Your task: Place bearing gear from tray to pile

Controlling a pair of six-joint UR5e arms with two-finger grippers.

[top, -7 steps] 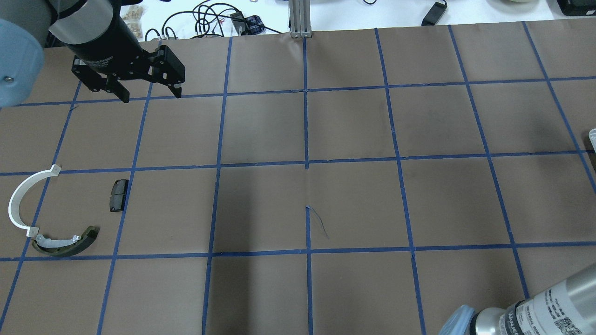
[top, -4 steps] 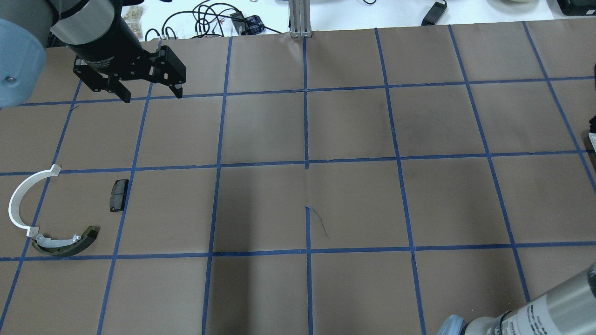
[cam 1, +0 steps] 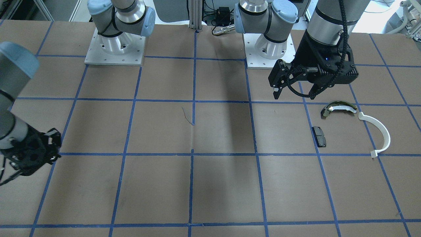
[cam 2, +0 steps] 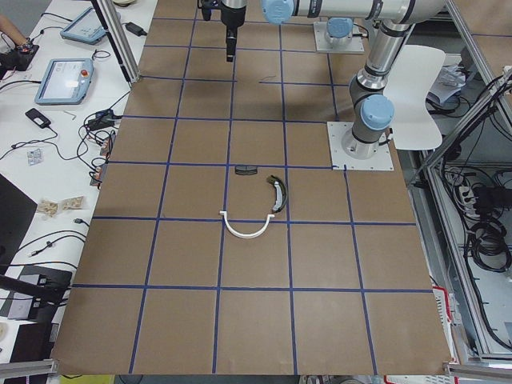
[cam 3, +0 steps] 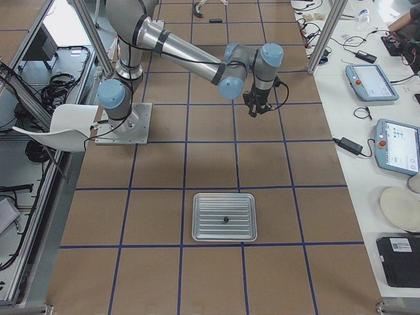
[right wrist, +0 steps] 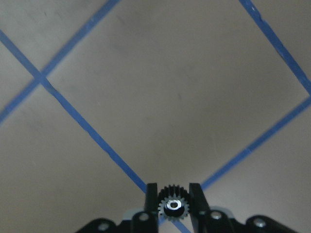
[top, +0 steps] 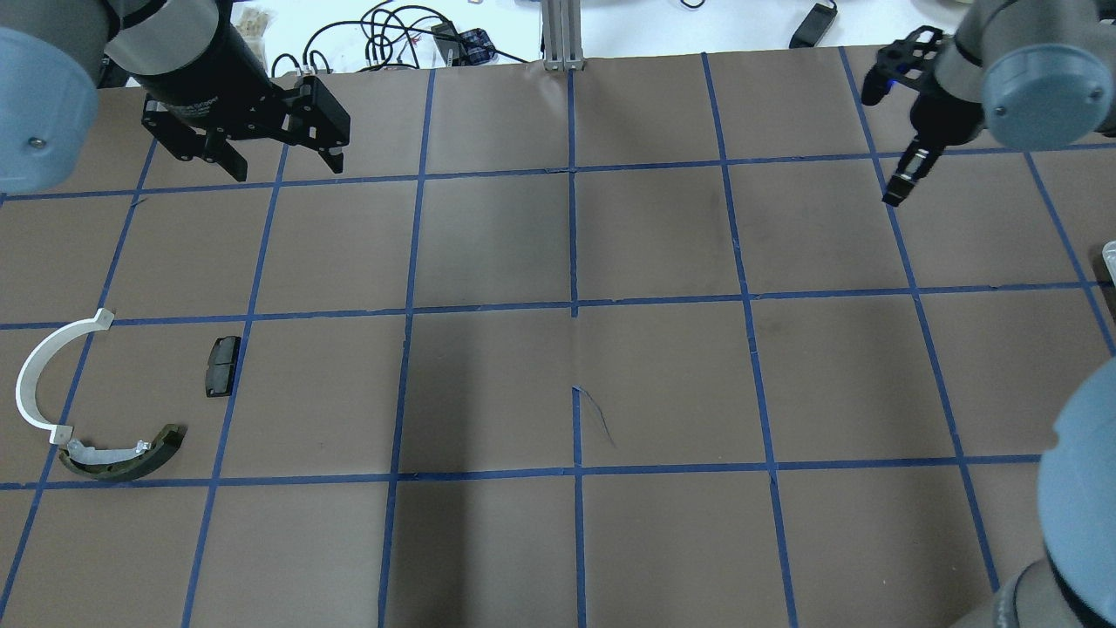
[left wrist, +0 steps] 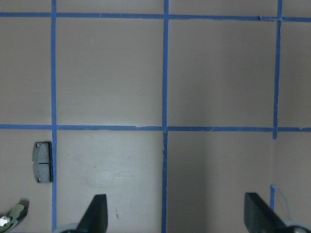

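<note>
Our right jaws pinch the gear [right wrist: 172, 208], already off the tray [cam 3: 203, 226], above the surface near its far edge. Crossing to the pile [top: 222, 366] by the left edge remains. Left jaws gape wide, empty.

Black two-finger grippers: two – left gripper [top: 283, 170], right gripper [right wrist: 172, 193].
Small black toothed bearing gear with silver hub [right wrist: 172, 206]: one, between right gripper's fingers.
Ribbed silver metal tray [cam 3: 203, 226]: one, toward right edge of brown-paper table [top: 663, 384]. One small dark part [cam 3: 226, 219] on it, kind unclear.
Loose parts near left edge: three.
- white semicircular plastic arc [top: 23, 388]: one
- olive curved shoe-shaped piece [top: 161, 449]: one
- small black rectangular pad [top: 222, 366]: one
</note>
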